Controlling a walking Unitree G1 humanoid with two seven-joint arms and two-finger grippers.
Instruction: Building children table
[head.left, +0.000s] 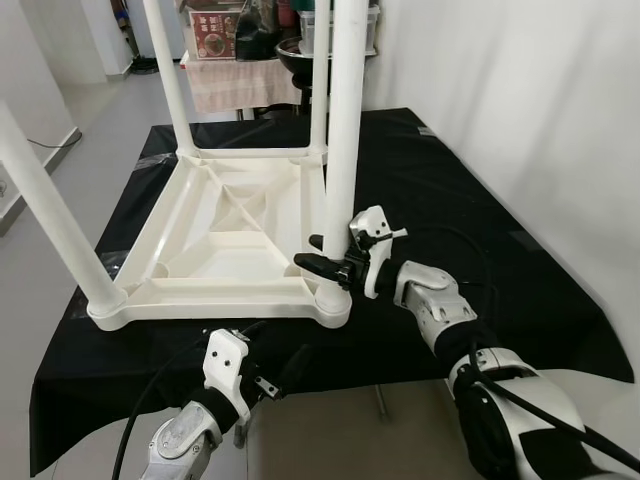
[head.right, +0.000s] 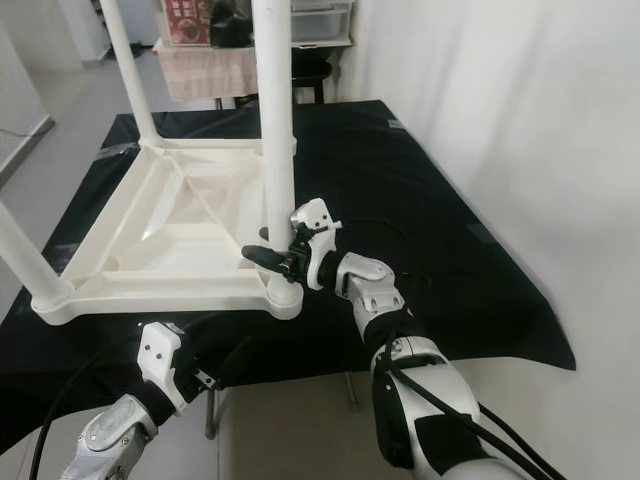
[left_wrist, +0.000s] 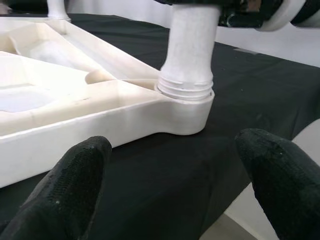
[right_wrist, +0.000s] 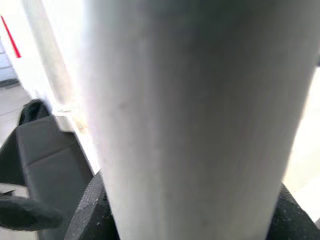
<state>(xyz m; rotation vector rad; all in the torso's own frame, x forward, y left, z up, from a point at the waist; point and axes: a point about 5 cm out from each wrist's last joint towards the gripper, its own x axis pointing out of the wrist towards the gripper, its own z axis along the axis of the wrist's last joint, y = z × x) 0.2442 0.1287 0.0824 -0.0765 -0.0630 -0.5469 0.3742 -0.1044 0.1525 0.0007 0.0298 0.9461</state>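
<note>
white plastic kids' table top (head.left: 215, 235) lies upside down on the black cloth (head.left: 450, 200), legs pointing up at all four corners. right gripper (head.left: 335, 262) is clamped around the near-right leg (head.left: 343, 120) low down, just above its socket (head.left: 333, 300); in the right wrist view the leg sits between both fingers, so it's holding the leg. left gripper (head.left: 262, 382) is held above the table nr the front of the cloth, fingers (left_wrist: 75, 170) spread wide, holding nothing, pointed at that same corner socket.

thread rings show at the leg's base in the left wrist view, so my guess is the leg isn't fully seated yet & is being turned in.

risks: w/ nothing bracing the top, twisting could spin or slide the whole top on the cloth instead of tightening. leg tipped off-axis could cross-thread or jam. a grip this low on a smooth round leg may slip. a hard sideways push could drag the top toward the cloth's front edge.
</note>
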